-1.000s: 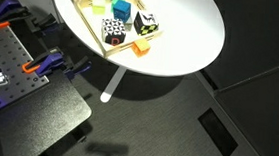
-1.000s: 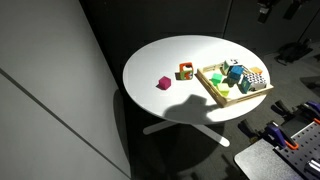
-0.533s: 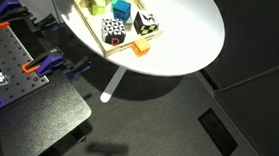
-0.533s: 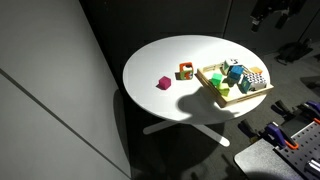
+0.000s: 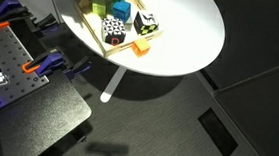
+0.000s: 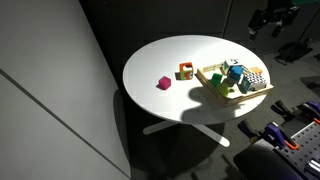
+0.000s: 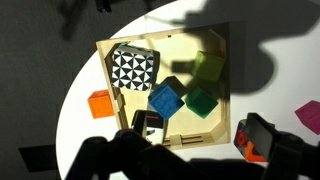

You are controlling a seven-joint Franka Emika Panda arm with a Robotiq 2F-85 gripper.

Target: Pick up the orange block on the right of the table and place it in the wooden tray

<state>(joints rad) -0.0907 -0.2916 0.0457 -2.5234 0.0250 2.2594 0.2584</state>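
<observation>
The orange block (image 7: 99, 103) lies on the white table (image 5: 188, 32) just outside the wooden tray's (image 7: 101, 62) rim, near the table edge; it also shows in an exterior view (image 5: 142, 49). The tray (image 6: 209, 86) holds a black-and-white patterned cube (image 7: 133, 67), a blue cube (image 7: 165, 100) and green cubes. My gripper (image 7: 205, 135) is open and empty, high above the tray's side away from the orange block. In an exterior view it shows small at the top right (image 6: 270, 17).
A pink block (image 6: 162, 83) and a red-orange patterned block (image 6: 186, 71) lie on the table outside the tray. A black bench with orange clamps (image 5: 25, 67) stands beside the table. The table edge is close to the orange block.
The arm has come further into the exterior view at the top right. Its shadow has moved over the tray. The blocks have not moved.
</observation>
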